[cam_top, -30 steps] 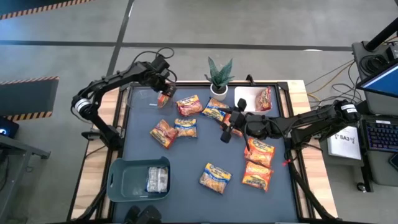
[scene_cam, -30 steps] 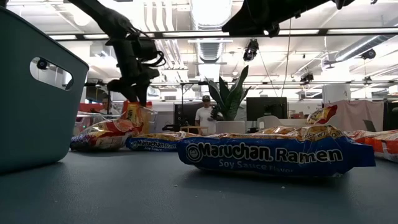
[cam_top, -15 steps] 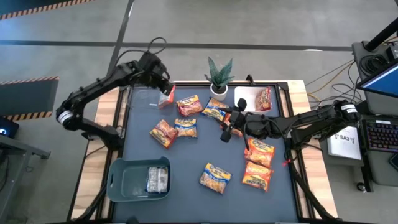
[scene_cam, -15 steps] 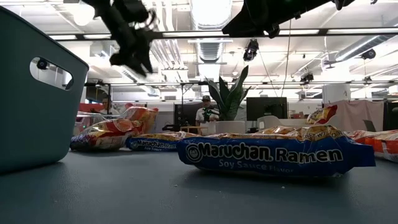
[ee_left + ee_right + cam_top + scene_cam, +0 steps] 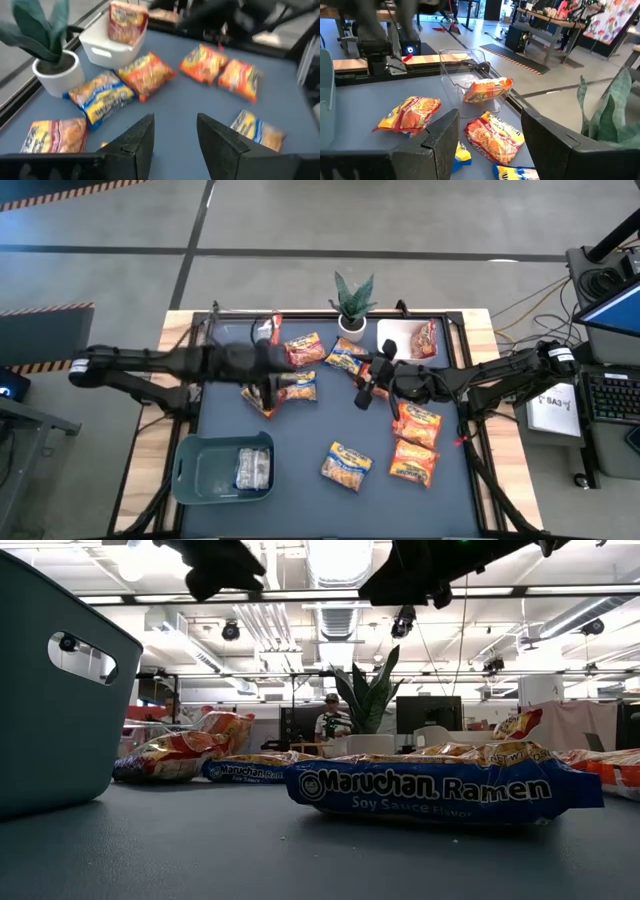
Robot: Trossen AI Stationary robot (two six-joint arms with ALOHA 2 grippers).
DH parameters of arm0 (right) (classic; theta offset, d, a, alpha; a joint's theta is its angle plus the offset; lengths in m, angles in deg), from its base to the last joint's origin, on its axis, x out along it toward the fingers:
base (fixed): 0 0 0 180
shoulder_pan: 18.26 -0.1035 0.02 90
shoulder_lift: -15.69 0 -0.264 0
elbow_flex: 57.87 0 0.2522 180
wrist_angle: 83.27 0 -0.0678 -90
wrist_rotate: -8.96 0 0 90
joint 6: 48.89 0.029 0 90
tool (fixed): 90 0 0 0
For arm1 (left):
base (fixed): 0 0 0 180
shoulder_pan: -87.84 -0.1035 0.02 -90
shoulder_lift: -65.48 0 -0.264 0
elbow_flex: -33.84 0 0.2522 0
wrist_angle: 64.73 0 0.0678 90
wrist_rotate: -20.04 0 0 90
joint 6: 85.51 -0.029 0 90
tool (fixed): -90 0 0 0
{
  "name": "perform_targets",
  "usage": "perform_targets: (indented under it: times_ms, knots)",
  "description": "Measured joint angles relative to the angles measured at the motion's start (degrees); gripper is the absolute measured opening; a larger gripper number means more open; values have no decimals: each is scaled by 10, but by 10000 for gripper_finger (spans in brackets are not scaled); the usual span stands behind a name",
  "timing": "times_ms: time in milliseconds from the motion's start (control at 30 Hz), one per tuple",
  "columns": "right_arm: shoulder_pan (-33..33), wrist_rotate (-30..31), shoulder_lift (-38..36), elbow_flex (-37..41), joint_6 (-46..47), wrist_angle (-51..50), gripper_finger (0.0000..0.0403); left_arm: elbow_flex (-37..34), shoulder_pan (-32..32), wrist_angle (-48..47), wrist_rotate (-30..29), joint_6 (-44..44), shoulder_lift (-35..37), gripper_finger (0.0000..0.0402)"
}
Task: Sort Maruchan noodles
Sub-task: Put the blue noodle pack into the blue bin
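high view: left gripper [image 5: 268, 383] open, seemingly empty, above packets [image 5: 280, 387]

Ten ramen packets [image 5: 346, 465], three bins [image 5: 222, 471], one potted plant [image 5: 352, 302], two arms [image 5: 150, 362].

Two dark, slim jointed arms with white bands near the elbows; left pincer [image 5: 175, 142] and right pincer [image 5: 490, 142] have broad matte black fingers.
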Motion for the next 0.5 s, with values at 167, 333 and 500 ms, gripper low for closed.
perform_targets:
  times_ms: [167, 333, 500]
  knots:
    - [0, -12, 0, 0, 64, -35, 201, -33, 62, 1, -45, 1, -4, 131]
    - [0, -50, 2, 1, 147, -82, 201, -54, 82, 1, -45, -21, -15, 131]
    - [0, -101, 9, 1, 236, -93, 201, -77, 84, 1, -45, -46, -19, 131]
